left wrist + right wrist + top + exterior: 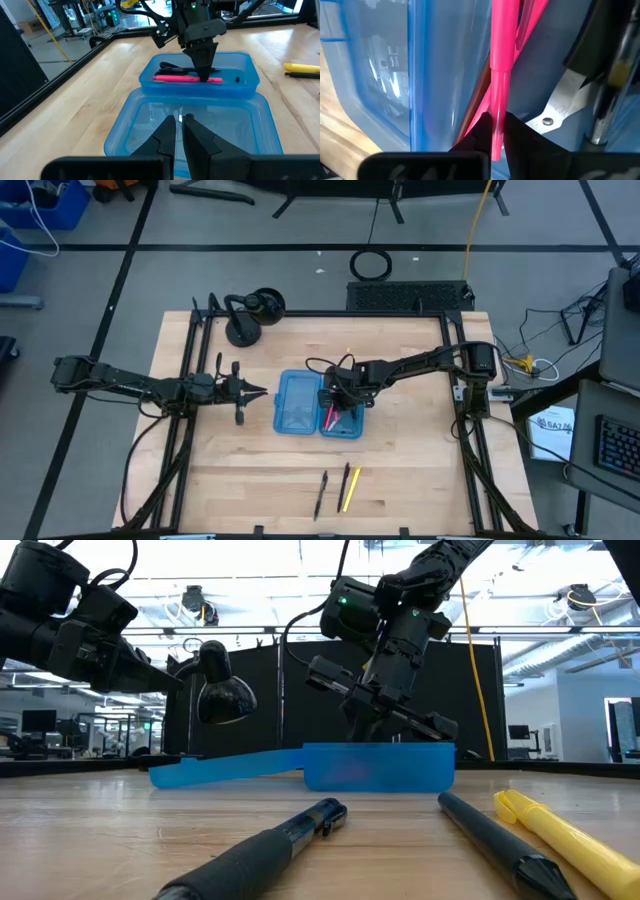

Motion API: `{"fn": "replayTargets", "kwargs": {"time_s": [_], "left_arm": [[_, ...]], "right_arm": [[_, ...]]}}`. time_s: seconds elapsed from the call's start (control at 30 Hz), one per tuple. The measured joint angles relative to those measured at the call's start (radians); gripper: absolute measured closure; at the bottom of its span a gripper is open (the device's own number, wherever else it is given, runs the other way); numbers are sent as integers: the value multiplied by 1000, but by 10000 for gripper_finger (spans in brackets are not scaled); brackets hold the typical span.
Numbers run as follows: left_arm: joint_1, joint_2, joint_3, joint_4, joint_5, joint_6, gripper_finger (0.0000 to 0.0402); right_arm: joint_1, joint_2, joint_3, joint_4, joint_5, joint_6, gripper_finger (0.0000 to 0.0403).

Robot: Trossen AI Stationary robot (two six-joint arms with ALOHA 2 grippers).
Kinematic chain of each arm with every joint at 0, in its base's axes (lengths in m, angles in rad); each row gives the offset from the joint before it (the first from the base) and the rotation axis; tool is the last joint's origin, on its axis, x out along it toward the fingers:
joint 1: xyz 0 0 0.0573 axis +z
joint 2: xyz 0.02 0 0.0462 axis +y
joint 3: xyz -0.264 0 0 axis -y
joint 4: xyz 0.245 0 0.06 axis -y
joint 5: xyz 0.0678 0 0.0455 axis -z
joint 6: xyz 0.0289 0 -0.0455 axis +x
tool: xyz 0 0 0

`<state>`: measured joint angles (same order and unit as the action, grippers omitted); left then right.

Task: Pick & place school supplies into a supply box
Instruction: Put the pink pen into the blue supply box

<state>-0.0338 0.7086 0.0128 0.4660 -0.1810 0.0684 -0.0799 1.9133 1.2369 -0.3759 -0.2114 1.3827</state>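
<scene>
The right arm reaches from the right edge toward frame centre, its tool (338, 402) dipped into the supply box (320, 403) and clamped on a pink pen (186, 78). The pen lies flat in the right half, long axis up-down in the high view. The left tool (256, 391), fingers together, hovers left of the box. Three more pens (337, 488) lie on the worktop (400, 470), lower centre.

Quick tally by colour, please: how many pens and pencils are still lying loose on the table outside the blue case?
Black pens on the wooden table: 2
Yellow marker: 1
Total loose: 3
</scene>
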Motion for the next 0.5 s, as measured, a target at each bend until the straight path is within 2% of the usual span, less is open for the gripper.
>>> {"fn": "replayTargets", "kwargs": {"time_s": [0.3,0.5], "left_arm": [[0,0,0,0,1,-3,364],[0,0,0,0,21,-18,364]], "right_arm": [[1,0,0,-43,8,17,362],[1,-15,-1,41,26,17,348]]}}
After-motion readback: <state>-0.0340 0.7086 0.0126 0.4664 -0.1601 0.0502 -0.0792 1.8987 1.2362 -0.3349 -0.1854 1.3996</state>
